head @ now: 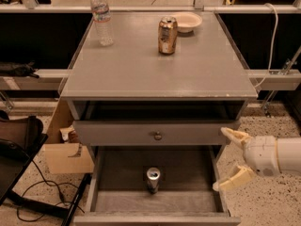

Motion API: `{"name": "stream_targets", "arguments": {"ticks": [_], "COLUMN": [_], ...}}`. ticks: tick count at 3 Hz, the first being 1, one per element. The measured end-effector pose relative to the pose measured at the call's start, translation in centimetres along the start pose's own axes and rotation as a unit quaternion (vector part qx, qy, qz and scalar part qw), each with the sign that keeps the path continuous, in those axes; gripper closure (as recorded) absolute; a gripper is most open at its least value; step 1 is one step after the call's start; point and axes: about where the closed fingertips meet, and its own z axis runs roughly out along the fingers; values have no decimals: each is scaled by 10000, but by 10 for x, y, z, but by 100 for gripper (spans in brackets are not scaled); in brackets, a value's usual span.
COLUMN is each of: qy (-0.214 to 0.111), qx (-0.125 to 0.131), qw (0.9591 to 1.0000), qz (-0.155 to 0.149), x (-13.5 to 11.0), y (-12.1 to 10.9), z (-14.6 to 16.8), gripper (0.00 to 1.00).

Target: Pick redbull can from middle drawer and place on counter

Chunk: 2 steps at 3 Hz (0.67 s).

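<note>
Up and left of the claw, the worktop [141, 74] carries one water bottle [102, 18], one gold can [167, 35] and one bowl [186, 21], while the single redbull can [153, 179] stands upright, long axis vertical, in the open middle drawer [188, 199], left of the wide-spread, empty claw [221, 159].

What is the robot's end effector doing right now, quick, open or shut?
End effector: open, holding nothing, beside the right wall of the middle drawer, apart from the redbull can.
</note>
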Motion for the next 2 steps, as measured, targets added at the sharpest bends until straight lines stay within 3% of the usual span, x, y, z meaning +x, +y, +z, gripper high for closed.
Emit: {"name": "stream_targets", "arguments": {"ticks": [2], "qy": [-112], "qx": [-90], "qw": [9999], "qz": [50], "x": [14], "y": [-3], "z": [16], "gripper": [0]}}
